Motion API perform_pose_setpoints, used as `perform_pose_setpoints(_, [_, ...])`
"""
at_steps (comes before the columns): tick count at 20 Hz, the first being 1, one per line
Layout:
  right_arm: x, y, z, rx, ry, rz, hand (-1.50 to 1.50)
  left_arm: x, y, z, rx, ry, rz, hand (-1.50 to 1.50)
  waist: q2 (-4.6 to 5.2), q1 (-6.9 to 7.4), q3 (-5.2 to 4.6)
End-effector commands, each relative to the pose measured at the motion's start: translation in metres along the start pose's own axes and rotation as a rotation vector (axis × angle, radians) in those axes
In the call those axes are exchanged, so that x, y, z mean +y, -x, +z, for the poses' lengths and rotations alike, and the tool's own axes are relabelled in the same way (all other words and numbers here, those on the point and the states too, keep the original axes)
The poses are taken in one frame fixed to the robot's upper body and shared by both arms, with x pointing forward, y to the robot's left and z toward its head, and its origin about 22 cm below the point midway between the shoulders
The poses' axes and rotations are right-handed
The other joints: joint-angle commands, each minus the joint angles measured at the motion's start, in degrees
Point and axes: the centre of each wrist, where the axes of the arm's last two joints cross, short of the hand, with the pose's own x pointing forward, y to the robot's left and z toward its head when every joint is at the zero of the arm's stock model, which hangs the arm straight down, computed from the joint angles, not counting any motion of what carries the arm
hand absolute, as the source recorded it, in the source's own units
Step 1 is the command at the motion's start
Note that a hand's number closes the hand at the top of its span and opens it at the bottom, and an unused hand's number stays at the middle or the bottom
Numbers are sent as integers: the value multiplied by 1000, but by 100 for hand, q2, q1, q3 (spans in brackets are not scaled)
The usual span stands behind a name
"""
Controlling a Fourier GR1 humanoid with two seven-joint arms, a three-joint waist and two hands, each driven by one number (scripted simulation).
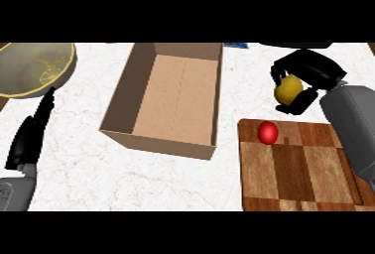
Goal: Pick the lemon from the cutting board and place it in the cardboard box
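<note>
Right now I see my right hand (316, 68) curled around the lemon (287, 88), holding it off the cutting board (300, 173), just past the board's far edge and to the right of the cardboard box (123, 99). The open box sits mid-counter (73, 183), with nothing inside it. A small red egg-shaped item (268, 132) rests near the board's far left corner. My left hand (29, 136) rests by the counter's left edge, fingers straight. A gold-rimmed plate (29, 69) occupies the counter's far left corner.
</note>
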Motion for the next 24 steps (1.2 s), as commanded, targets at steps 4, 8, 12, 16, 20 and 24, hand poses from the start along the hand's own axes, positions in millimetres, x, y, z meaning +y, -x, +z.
perform_pose_setpoints(4, [-51,6,-19,-182,293,-9,150,0,11,12,16,-17,-10,0,-58,-105,2])
perform_pose_setpoints(8, [-69,-17,-55,-315,311,-69,150,6,7,0,33,-26,5,0,-89,-263,-8])
perform_pose_setpoints(12, [-77,-49,-92,-372,216,-166,150,-10,10,15,50,-28,7,0,-133,-298,-12])
perform_pose_setpoints(16, [-77,-74,-118,-395,222,-276,150,3,26,16,42,-20,-8,0,-115,-280,-15])
perform_pose_setpoints(20, [-74,-118,-150,-392,198,-364,150,12,28,8,53,-41,-10,0,-133,-352,-16])
perform_pose_setpoints(24, [-101,-145,-168,-350,197,-428,150,3,9,7,45,-30,0,0,-100,-251,-15])
